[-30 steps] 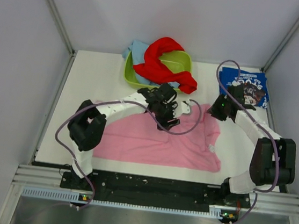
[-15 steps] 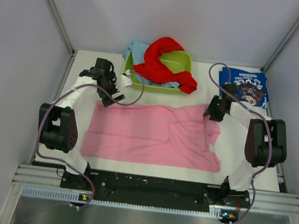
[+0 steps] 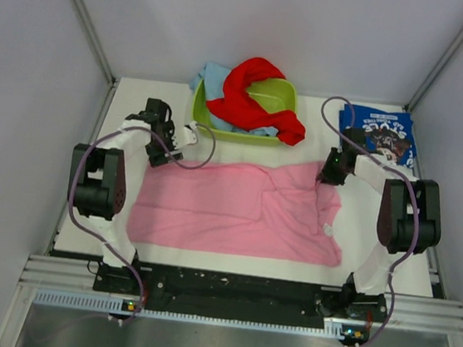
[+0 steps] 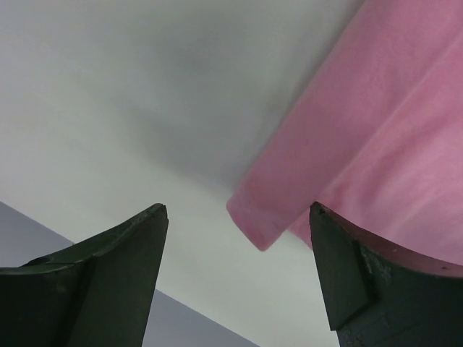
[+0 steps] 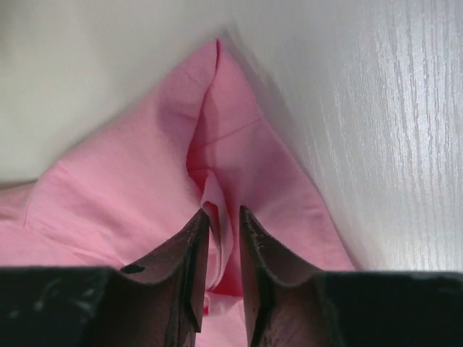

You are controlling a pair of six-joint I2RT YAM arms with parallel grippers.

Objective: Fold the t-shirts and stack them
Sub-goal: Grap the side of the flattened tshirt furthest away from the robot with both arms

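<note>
The pink t-shirt point(image 3: 235, 212) lies spread across the middle of the table, creased near its right side. My left gripper point(image 3: 165, 156) is open at the shirt's far left corner; in the left wrist view point(image 4: 239, 217) that pink corner point(image 4: 264, 224) lies between the fingers, untouched. My right gripper point(image 3: 327, 174) is shut on a fold of the pink shirt point(image 5: 221, 210) at its far right corner point(image 5: 223, 220). The red shirt point(image 3: 253, 96) and light blue shirt point(image 3: 211, 77) are heaped in the tub. The navy printed shirt point(image 3: 382, 134) lies folded at the far right.
A lime green tub point(image 3: 241, 128) stands at the back centre of the white table point(image 3: 133, 120). Grey walls with metal posts close in the left, right and back. Purple cables loop off both arms.
My left arm swung from the shirt's middle out to its far left corner, and its gripper opened wider. My right gripper has hardly moved.
</note>
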